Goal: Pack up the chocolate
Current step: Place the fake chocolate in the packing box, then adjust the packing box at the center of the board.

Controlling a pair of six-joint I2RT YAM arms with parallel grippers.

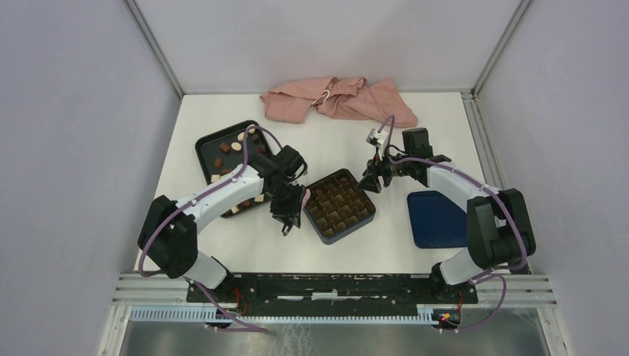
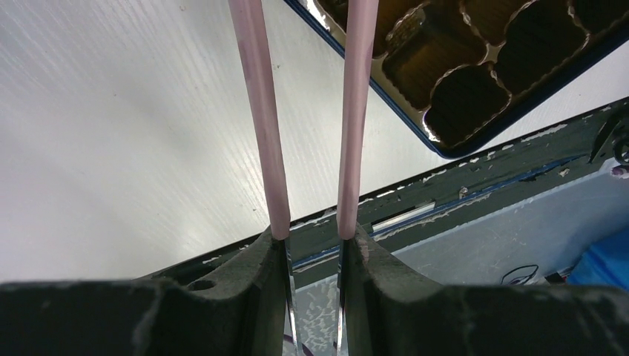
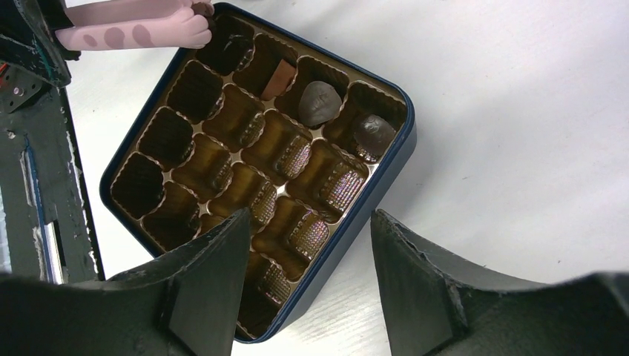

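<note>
One box (image 1: 350, 231) sits mid-table (image 1: 326, 144), turned cornerwise, with its brown insert four cells to a side. In the right wrist view three pieces of chocolate (image 3: 320, 104) lie in it, all along the edge at the upper right of the frame. They are one light brown square and two dark rounds, each in its own cell. The other cells in view look empty, though the near corner is hidden behind the fingers.

One black tray (image 1: 202, 152) lies at the upper left of the top view. It holds loose brown and cream pieces, some ten showing. The left arm covers part of the tray, so an exact count cannot be made.

The left claw (image 2: 315, 245) is clamped on one pair of pink tongs (image 2: 259, 111). The two tips meet over the box's corner cell at the upper left of the right wrist view; whether they pinch a piece I cannot tell.

The right claw (image 3: 310, 219) hangs just off the box's upper-right side in the top view — fingers apart, nothing between them.

One blue lid (image 1: 434, 219) lies right of the box, and one pink cloth (image 1: 337, 100) is bunched at the top of the table.
</note>
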